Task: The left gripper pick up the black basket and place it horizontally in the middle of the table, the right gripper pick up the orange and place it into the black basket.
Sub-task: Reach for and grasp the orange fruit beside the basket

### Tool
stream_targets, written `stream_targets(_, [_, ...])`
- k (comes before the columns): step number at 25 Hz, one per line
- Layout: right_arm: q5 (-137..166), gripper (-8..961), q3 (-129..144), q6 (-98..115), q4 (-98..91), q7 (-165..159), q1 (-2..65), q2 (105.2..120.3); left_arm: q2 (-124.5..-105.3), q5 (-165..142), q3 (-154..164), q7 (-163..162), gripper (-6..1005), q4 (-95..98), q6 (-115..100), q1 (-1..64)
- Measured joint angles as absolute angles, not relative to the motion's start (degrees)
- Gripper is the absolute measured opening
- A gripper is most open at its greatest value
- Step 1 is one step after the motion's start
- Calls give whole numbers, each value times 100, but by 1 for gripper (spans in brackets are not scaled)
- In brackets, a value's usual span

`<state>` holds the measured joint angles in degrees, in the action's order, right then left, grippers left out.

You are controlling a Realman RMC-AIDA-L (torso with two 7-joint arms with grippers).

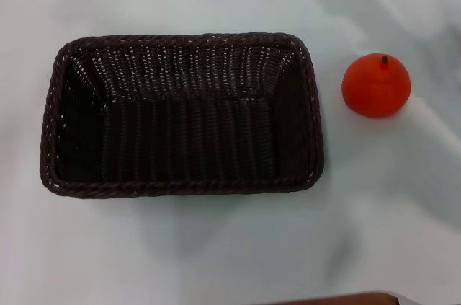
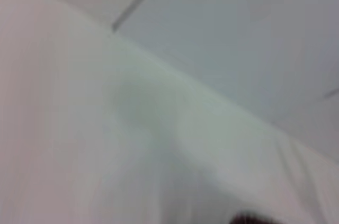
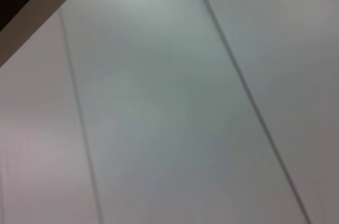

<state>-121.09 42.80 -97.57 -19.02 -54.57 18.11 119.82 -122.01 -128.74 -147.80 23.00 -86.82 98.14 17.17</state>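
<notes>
Risk judged: orange (image 1: 376,85) could roll off rightward if nudged, being dome-shaped and loose on the counter (image 1: 216,254). Basket (image 1: 180,114) lay lengthwise mid-counter, empty, orange just right of it, apart. Seen only from the head; both wrist views gave blank pale surfaces. Neither gripper visible, so fingers' state impossible to tell.

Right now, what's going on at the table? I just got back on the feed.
Nothing is being handled at this moment. The black basket lies lengthwise across the middle of the white table, open side up and empty. The orange sits on the table just off the basket's right end, apart from it, stem up. Neither pincer shows in the head view, and the wrist views show only pale surfaces, so the orange has not yet gone into the basket.
</notes>
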Motion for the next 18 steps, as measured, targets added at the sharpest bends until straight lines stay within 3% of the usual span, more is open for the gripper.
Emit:
stream_targets(4, [-11561, 925, 4299, -9781, -2289, -5734, 1389, 12003, -12338, -12218, -15422, 3176, 885, -8526, 9435, 1670])
stream_targets(12, [-10708, 924, 3814, -9793, -2577, -5789, 582, 12008, -12313, -11252, -15765, 4439, 883, -7389, 9030, 1717])
stream_targets(18, [-10019, 924, 3165, -9513, -2436, -5648, 480, 12010, -12346, -10926, -15759, 4839, 881, -7213, 8954, 1736])
